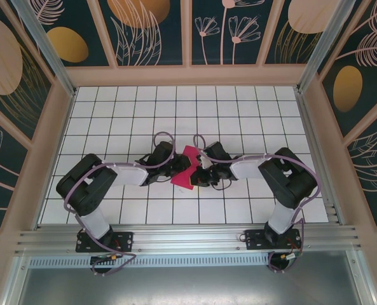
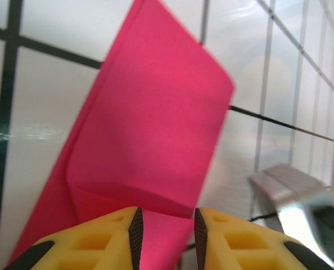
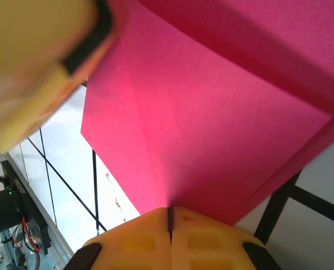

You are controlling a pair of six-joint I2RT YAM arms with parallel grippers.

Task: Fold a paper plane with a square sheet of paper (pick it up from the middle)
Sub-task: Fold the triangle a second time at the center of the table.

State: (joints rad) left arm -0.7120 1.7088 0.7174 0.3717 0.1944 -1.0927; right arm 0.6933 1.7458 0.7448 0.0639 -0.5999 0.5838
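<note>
The square sheet of paper [image 1: 185, 167] is magenta-red and folded into a narrower layered shape, held by my right gripper on the tiled table. My right gripper [image 3: 170, 212] is shut on a creased edge of the sheet of paper [image 3: 212, 124], which fans out from between its yellow fingers. My left gripper [image 2: 165, 222] is open. Its ribbed pads stand apart with a lower flap of the paper [image 2: 150, 129] in the gap, touching neither pad. In the top view the left gripper [image 1: 177, 166] and right gripper [image 1: 199, 173] meet at the paper from either side.
White tiles with dark grout [image 1: 239, 114] cover the table, with patterned walls around it. A yellow finger of the left gripper [image 3: 37, 67] looms blurred at the upper left of the right wrist view. A grey part of the right arm [image 2: 293, 194] sits close on the right.
</note>
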